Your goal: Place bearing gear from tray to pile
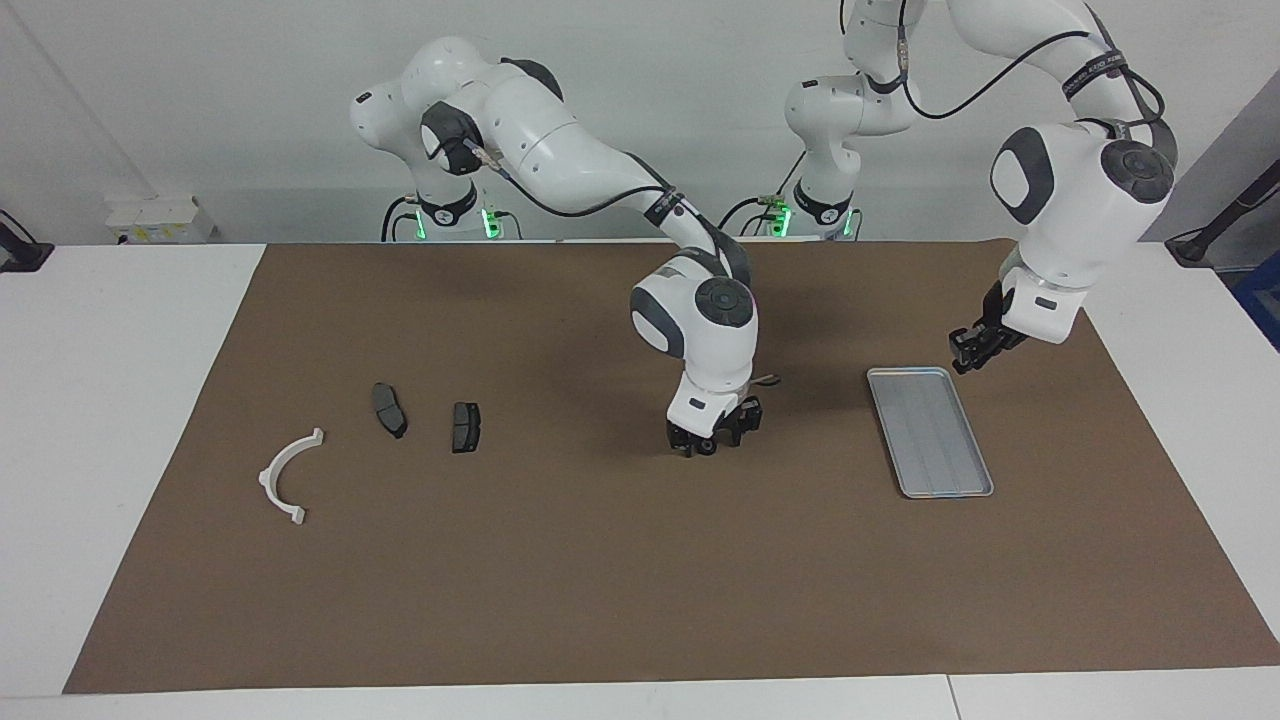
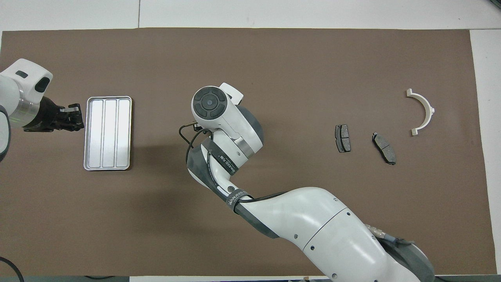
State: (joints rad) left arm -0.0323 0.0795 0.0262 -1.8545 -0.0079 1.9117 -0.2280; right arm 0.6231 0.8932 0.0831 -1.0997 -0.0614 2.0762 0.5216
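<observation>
Overhead view is showing the tray (image 2: pixel 107 133) bare, lying toward the left arm's end of the desk, its long axis running away from the robots' edge. The bearing gear is not showing anywhere, so I cannot tell its heading. It is probably handling as small, stiff, slick metal, best pinched across its rim. The left pincer (image 1: pixel 967 357) is hanging closed over the desk beside the tray. The right pincer (image 1: pixel 705 443) is sitting low at mid-desk, and it is wide.

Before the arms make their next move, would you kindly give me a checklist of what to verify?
1. Tray flat on mat: ok.
2. Bearing gear visible in tray: not ok, it looks bare.
3. Left tool off the tray, over the mat beside it, shut: ok.
4. Right tool low over mid-mat, holding the gear: not ok, it is still open.
5. Pile's white bracket and two dark pads lie apart, leaving room: ok.
</observation>
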